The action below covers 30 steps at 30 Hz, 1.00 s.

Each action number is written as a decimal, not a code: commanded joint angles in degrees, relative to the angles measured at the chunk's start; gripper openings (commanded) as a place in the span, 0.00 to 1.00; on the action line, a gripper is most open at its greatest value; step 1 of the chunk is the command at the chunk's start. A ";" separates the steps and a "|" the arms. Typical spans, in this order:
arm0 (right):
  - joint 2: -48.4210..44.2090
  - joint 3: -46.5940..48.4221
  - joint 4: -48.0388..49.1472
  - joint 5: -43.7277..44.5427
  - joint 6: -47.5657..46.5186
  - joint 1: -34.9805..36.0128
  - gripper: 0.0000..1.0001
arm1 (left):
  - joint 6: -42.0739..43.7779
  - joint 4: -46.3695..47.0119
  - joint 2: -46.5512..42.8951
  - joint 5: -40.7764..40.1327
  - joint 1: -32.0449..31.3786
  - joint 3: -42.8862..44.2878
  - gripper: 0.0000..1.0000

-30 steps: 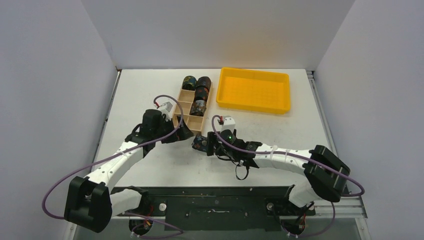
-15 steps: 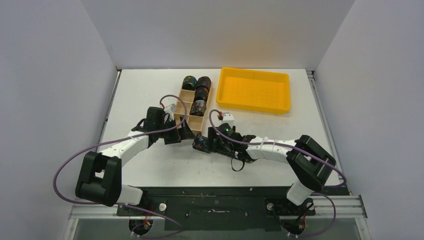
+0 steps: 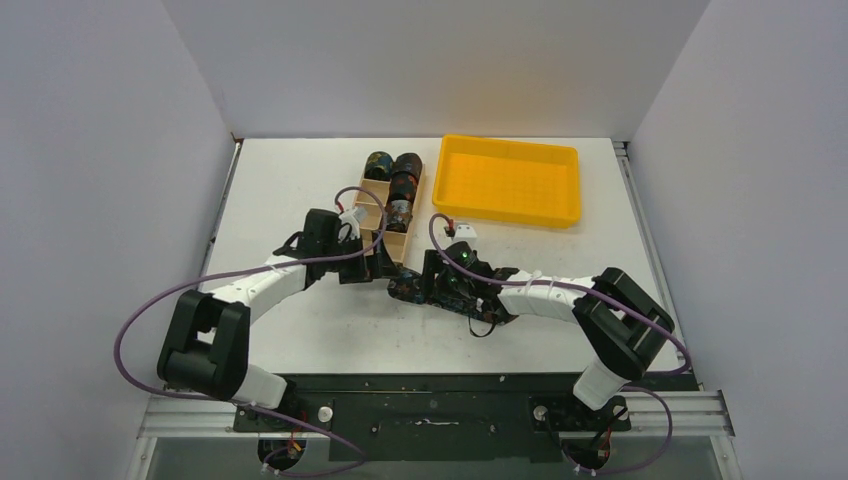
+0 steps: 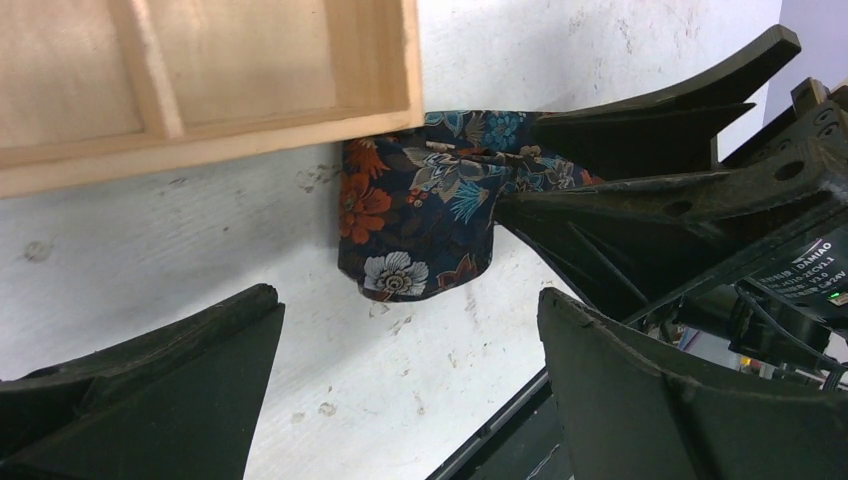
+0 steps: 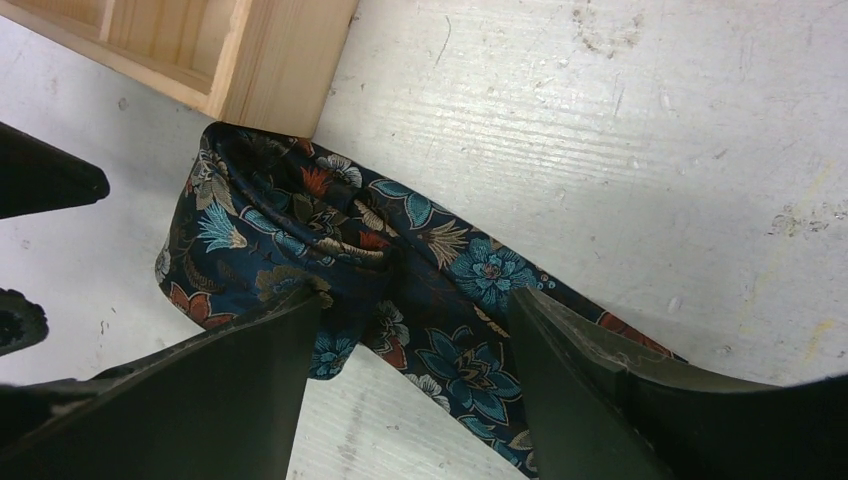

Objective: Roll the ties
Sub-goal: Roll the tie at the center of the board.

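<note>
A dark floral tie (image 5: 400, 260) lies loosely bunched on the white table, its folded end against the near corner of the wooden box (image 5: 270, 70). My right gripper (image 5: 412, 305) is open and straddles the strip, one finger on each side. The left gripper (image 4: 405, 300) stands wide open just short of the tie (image 4: 420, 210), nothing between its fingers. From above, both grippers, left (image 3: 375, 268) and right (image 3: 425, 285), meet at the tie (image 3: 405, 291). Four rolled ties (image 3: 405, 172) stand in the box's far compartments.
The wooden compartment box (image 3: 392, 245) sits at mid-table, its near end right beside both grippers. A yellow plastic tray (image 3: 500, 215) lies at the back right. The right gripper's black fingers (image 4: 640, 190) fill the right side of the left wrist view.
The left arm has edged right, keeping its open gripper by the box's near end and the tie. The right gripper has shifted slightly toward the box and its jaws have narrowed a little.
</note>
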 commanded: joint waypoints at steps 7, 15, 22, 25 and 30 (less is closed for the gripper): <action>1.14 -2.23 3.85 -1.07 0.29 -1.33 0.65 | 3.16 1.54 6.27 -0.73 -2.66 6.66 0.99; 1.45 -4.44 5.28 -1.69 0.25 -2.19 0.61 | 3.52 -0.86 10.46 0.06 -3.44 8.80 1.00; 2.05 -5.69 6.38 -1.97 0.05 -2.36 0.61 | 2.24 -1.10 13.92 0.75 -4.93 9.91 0.92; 1.99 -6.27 6.66 -1.88 -0.11 -2.33 0.60 | 1.03 -0.91 15.78 1.43 -5.59 10.72 0.89; 1.48 -6.86 6.74 -1.62 -0.55 -2.32 0.60 | -1.14 1.41 17.52 3.37 -5.80 10.13 0.81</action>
